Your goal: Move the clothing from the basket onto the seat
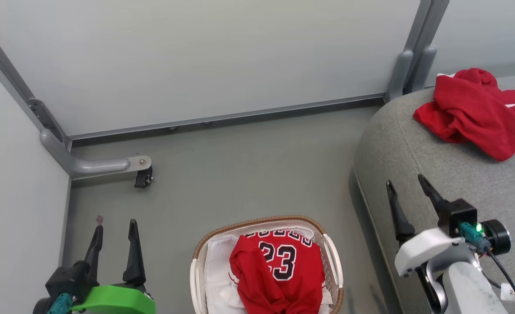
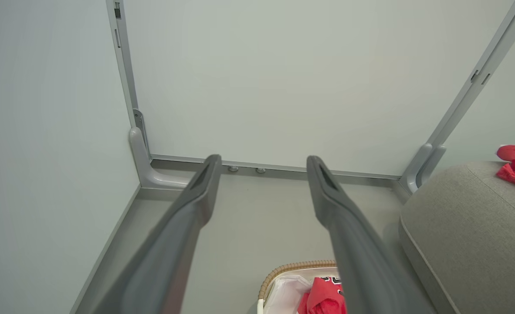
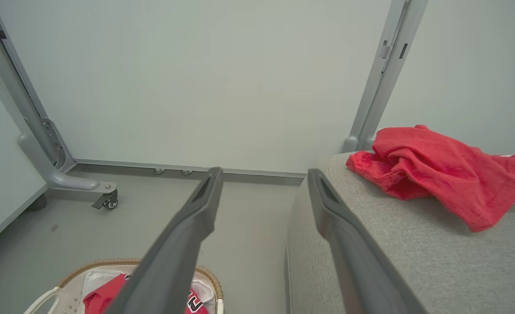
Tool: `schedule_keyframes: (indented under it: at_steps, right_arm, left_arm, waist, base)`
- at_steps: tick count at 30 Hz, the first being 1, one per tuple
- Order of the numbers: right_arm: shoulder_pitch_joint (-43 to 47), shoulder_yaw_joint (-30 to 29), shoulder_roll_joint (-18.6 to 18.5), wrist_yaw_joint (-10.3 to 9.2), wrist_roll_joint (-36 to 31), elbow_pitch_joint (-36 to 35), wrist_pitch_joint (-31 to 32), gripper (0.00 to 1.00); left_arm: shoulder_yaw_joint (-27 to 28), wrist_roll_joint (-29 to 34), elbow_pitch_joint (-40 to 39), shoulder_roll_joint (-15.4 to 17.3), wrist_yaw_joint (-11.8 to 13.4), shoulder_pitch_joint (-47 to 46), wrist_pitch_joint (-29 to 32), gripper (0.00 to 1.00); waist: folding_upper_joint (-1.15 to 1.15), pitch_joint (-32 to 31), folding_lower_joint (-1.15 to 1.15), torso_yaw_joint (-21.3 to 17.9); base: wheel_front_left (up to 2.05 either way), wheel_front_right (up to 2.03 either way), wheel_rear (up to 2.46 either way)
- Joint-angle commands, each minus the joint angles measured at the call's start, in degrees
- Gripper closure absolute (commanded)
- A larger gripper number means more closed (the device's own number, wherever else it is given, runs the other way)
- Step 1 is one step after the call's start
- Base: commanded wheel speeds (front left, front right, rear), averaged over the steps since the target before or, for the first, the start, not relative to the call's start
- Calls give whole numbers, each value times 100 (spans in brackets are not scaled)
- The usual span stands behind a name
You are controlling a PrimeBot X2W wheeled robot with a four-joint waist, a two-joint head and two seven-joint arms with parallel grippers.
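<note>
The head view looks straight down on the small oval white perforated plastic basket (image 1: 257,221) with its brown woven rim. There it reads the black, white-edged "23", the 2 partly hidden by a fold, on the red jersey (image 1: 279,266), which is heaped inside over the white lining (image 1: 216,266). The left wrist view catches just the basket's far rim and a fold of the jersey, partly covered by that pincer's own right finger. The right wrist view gives the closest look at the crumpled red garment with white bands (image 3: 436,170).

The left pincer (image 1: 115,224) hangs over the grey floor (image 1: 240,174) to the left of the basket, its two dark fingers spread apart with nothing between them. A black caster (image 1: 143,178) on a grey metal partition foot stands ahead of it, well apart. The right pincer (image 1: 404,180) is likewise spread and empty. It hangs to the right of the basket, over the near rounded edge of the large grey woven-fabric sofa cushion (image 1: 414,148). The banded garment lies on that cushion, ahead and to the right of the right pincer, not touching it.
</note>
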Motion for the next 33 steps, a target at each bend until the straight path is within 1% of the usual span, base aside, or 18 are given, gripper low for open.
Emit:
schedule_keyframes:
  at_steps: [1, 6, 11, 33]
  right_arm:
    - [152, 20, -23, -8, 85, -32, -12, 0]
    - [392, -29, -23, -8, 335, -146, -13, 0]
    - [495, -68, -20, -8, 424, -245, -12, 0]
    - [441, 59, -20, -8, 414, -315, -12, 0]
  left_arm:
    - [-2, -26, 8, -1, -11, 118, -5, 0]
    - [26, -113, 69, -1, 9, 177, -5, 0]
    - [32, -198, 120, 1, 38, 211, -5, 0]
    - [-33, -265, 239, 1, 58, 201, -5, 0]
  waist:
    - [0, -43, 0, 5]
    - [0, -93, 0, -35]
    - [0, -124, 0, -62]
    - [0, -132, 0, -77]
  base:
    - [0, 0, 0]
    - [0, 0, 0]
    - [0, 0, 0]
    - [0, 0, 0]
